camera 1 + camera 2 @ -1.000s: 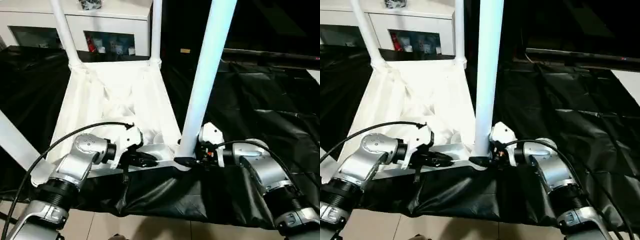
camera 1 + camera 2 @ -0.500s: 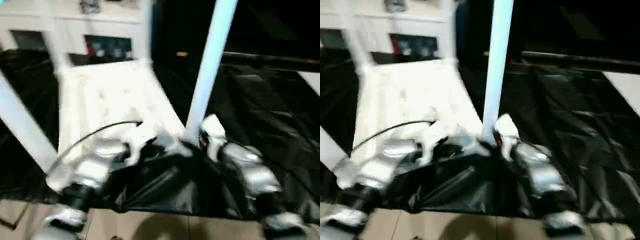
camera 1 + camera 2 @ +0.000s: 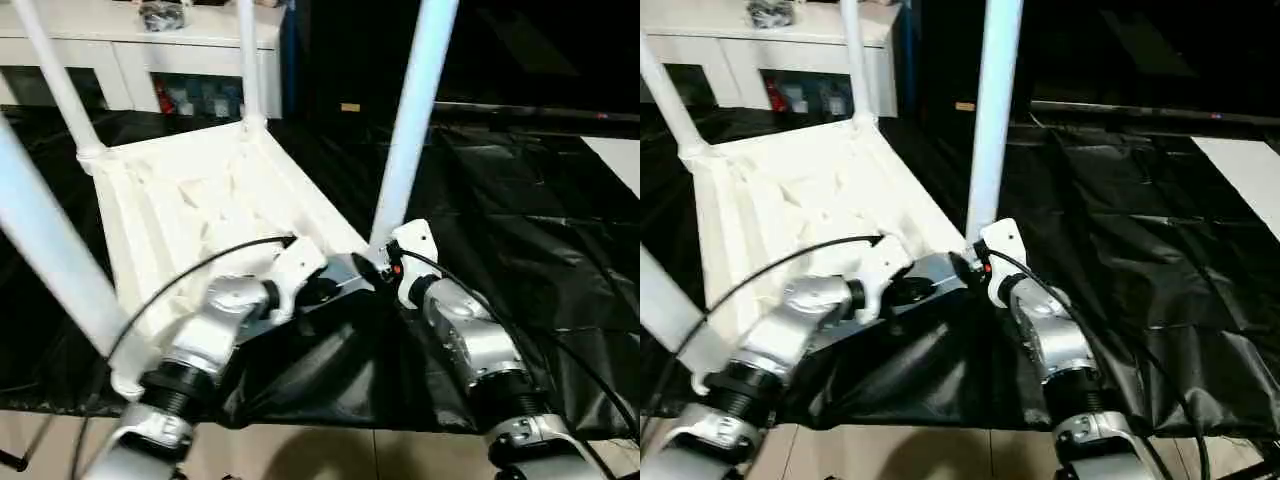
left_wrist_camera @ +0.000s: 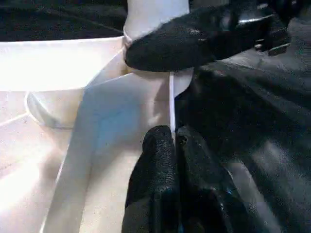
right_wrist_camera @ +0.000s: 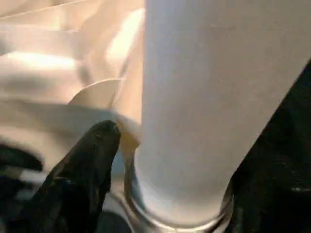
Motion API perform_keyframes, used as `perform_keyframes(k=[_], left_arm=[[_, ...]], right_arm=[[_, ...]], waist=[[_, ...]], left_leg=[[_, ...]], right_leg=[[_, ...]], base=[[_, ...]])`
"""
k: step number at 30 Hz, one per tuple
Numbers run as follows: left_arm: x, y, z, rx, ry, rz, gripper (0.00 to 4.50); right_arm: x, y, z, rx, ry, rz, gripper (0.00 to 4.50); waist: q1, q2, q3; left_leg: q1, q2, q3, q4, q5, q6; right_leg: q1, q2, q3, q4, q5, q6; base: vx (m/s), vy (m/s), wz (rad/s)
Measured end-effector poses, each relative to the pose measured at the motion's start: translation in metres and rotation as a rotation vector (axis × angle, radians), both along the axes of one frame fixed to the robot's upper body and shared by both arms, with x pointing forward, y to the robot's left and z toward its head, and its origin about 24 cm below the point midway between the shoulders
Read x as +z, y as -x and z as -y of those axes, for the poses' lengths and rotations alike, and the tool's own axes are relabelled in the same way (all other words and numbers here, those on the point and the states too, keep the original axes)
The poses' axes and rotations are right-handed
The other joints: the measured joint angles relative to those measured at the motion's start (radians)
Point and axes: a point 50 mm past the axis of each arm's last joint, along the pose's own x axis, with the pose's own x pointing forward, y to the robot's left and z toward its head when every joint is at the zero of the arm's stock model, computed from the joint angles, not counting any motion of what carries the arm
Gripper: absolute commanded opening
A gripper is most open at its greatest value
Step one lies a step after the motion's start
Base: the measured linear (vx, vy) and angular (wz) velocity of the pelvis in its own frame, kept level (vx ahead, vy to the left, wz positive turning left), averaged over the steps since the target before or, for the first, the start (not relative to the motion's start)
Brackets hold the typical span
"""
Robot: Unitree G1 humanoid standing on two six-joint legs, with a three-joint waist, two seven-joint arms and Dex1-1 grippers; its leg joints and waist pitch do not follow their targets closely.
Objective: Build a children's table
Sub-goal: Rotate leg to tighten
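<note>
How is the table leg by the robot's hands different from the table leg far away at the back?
The near leg looks thick and stands at the corner beside the right gripper. The far leg looks thin and stands at the back corner with no gripper near. Both are white tubes pointing up from the upside-down tabletop.

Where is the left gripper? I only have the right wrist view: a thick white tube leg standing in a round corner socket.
Observer: The left gripper is shut on the thin raised rim of the white plastic table top, right beside that socket.
Operator: How many legs are up?
Observer: Four. The far left leg, the far right leg, the near left leg and your near right leg all rise from the upturned top's corners.
Operator: What is it lying on?
Observer: A crinkled black sheet.
</note>
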Motion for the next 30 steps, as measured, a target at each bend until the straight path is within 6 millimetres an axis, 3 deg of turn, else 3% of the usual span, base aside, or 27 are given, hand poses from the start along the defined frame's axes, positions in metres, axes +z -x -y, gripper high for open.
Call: perform_keyframes(k=[9, 15, 25, 30], left_arm=[[0.008, 0.013, -0.027, -0.219, 0.013, -0.068, 0.0], [0.011, 0.016, -0.037, -0.281, -0.004, -0.081, 0.0], [0.011, 0.02, -0.041, -0.332, -0.01, -0.114, 0.0], [0.011, 0.022, -0.042, -0.337, -0.006, -0.118, 0.0]], right_arm=[[0.005, 0.02, 0.021, 0.388, 0.057, 0.003, 3.83], [0.008, 0.027, 0.026, 0.544, 0.092, -0.026, 3.68], [0.008, 0.031, 0.026, 0.626, 0.079, -0.052, 2.83], [0.007, 0.033, 0.023, 0.643, 0.069, -0.056, 2.72]], waist=[[0.025, -0.001, 0.001], [0.034, -0.001, 0.001], [0.034, -0.002, 0.002], [0.033, -0.002, 0.002]], left_leg=[[-0.004, 0.001, 0.002, -0.002, 0.0, 0.0], [-0.007, 0.001, 0.004, 0.003, -0.002, 0.004], [-0.005, 0.001, 0.003, 0.004, -0.002, 0.003], [-0.005, 0.001, 0.003, 0.004, -0.002, 0.003]], right_leg=[[-0.002, 0.0, -0.001, 0.002, -0.001, -0.006], [-0.001, -0.001, 0.0, 0.001, -0.003, -0.009], [-0.001, -0.001, 0.0, 0.005, -0.003, -0.009], [-0.001, -0.001, 0.0, 0.004, -0.003, -0.009]], base=[[0.034, 0.002, 0.01], [0.0, 0.0, 0.0], [0.0, 0.0, 0.0], [0.0, 0.0, 0.0]])
